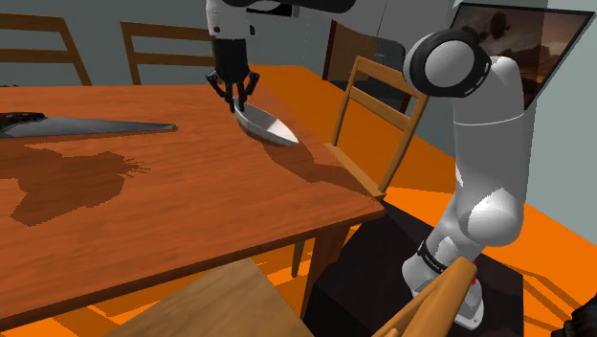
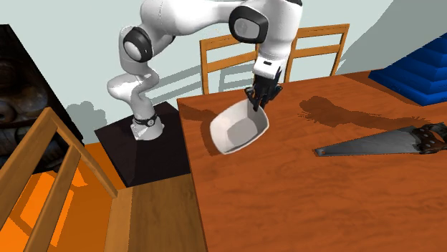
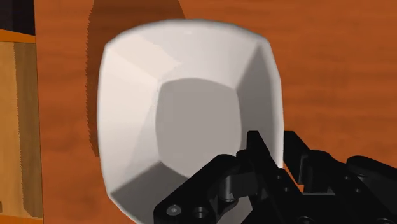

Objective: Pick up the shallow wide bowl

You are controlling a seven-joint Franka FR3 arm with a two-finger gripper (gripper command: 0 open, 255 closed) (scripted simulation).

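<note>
Fingers [image 3: 257, 153] clamped on rim of white bowl [image 3: 184, 108], tilted, bare inside, seemingly clear of wooden table [image 3: 331, 63]

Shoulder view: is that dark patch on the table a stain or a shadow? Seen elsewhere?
Not a stain. Shoulder view: hard-edged dark shadow on the table, away from the bowl, probably cast by the arm. Second exterior view: a similar dark patch on the wood beside the saw. Wrist view: a darker band borders the bowl; no glare.
</note>
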